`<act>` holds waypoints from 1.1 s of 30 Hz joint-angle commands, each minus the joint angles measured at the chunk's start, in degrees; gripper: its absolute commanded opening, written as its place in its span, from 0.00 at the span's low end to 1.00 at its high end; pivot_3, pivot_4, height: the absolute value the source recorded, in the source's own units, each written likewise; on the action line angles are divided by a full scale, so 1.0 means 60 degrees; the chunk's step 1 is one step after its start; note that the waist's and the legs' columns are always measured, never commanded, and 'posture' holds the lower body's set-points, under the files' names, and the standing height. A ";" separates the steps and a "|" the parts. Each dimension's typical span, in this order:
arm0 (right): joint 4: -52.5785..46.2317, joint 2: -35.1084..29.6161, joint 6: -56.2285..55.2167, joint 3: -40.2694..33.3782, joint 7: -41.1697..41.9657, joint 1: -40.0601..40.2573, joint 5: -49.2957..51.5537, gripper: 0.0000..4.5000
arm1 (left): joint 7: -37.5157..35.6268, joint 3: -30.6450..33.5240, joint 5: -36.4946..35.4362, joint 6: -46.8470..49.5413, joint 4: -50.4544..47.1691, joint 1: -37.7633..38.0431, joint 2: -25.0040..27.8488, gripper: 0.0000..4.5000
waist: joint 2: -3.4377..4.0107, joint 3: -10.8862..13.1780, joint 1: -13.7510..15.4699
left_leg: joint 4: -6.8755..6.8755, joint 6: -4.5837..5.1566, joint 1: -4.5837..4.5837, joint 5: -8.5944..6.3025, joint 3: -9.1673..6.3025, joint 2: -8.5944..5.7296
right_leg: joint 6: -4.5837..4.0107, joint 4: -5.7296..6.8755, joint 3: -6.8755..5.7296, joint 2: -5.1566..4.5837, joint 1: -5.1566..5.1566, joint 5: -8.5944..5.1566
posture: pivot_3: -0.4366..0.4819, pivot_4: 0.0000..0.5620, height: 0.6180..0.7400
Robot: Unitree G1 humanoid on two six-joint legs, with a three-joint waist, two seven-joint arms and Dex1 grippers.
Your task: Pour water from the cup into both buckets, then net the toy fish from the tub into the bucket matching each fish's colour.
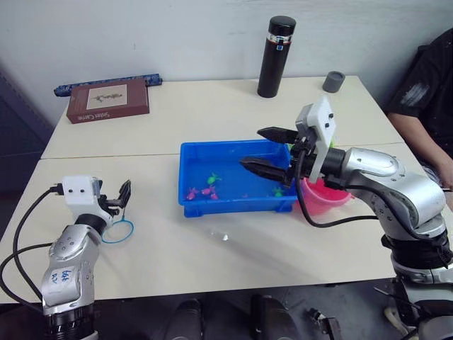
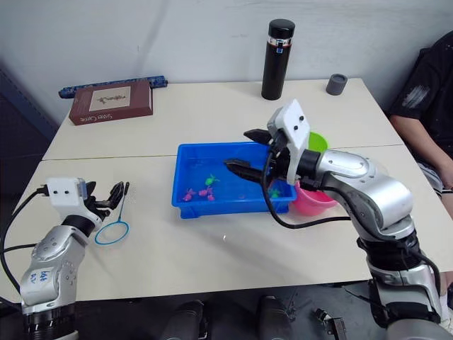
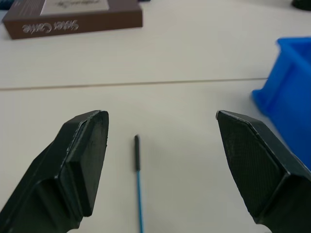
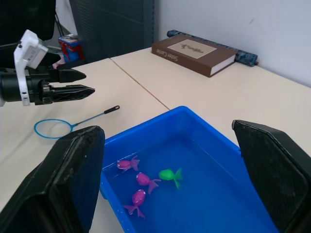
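- Pale cream bench (image 1: pixel 212 248) against a plain white wall, with a brown hardcover book (image 1: pixel 107 100), a tall black flask (image 1: pixel 275 56) and a small grey cup (image 1: pixel 333 81) at the far side.
- Shallow bright blue plastic tub (image 1: pixel 233 205) in the middle, holding tiny pink toy fish (image 4: pixel 138 182) and a bright green one (image 4: pixel 169 174) in water.
- Round pink plastic bucket (image 1: pixel 322 200) just beside the tub; lime green bucket (image 2: pixel 317 141) behind the right arm.
- Right hand (image 1: pixel 269 151) over the tub, fingers wide apart, empty.
- Left hand (image 2: pixel 113 195) well above the thin blue wire net (image 2: pixel 113 231), fingers apart, nothing held.
- Probably very light, thin and slippery: best taken at the black handle tip (image 3: pixel 137 151), pinched firmly to avoid turning.
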 commanded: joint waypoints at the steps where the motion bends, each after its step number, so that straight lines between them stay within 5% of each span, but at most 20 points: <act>1: -0.0119 0.0057 -0.0236 -0.0054 0.0345 -0.0212 -0.0231 0.99 | 0.0088 -0.0045 0.0101 0.0349 0.0201 0.0054 0.0118 0.85 | 0.0000 0.0000 -0.0010 | -0.0002 -0.0001 0.0000 0.0000 0.0002 0.0000 | 0.0000 0.0000 0.0001 -0.0005 -0.0002 0.0000 | 0.48 0.27 1.00; 29: -0.0316 0.0357 0.0080 -0.0436 0.0090 0.0016 -0.0848 0.99 | 0.0464 -0.0839 0.0765 0.1220 0.2613 0.0050 -0.0055 0.85 | 0.0001 -0.0003 -0.0036 | -0.0017 -0.0006 0.0038 -0.0005 0.0011 0.0005 | -0.0010 0.0007 -0.0006 -0.0104 0.0012 -0.0004 | 0.48 0.27 1.00; 33: -0.0309 0.0349 0.0158 -0.0493 0.0042 -0.0009 -0.0829 1.00 | 0.0427 -0.0913 0.0771 0.1310 0.2655 0.0106 -0.0037 0.57 | 0.0002 -0.0003 -0.0035 | -0.0019 -0.0006 0.0040 -0.0005 0.0011 0.0005 | -0.0010 0.0009 -0.0005 -0.0106 0.0012 -0.0004 | 0.48 0.27 1.00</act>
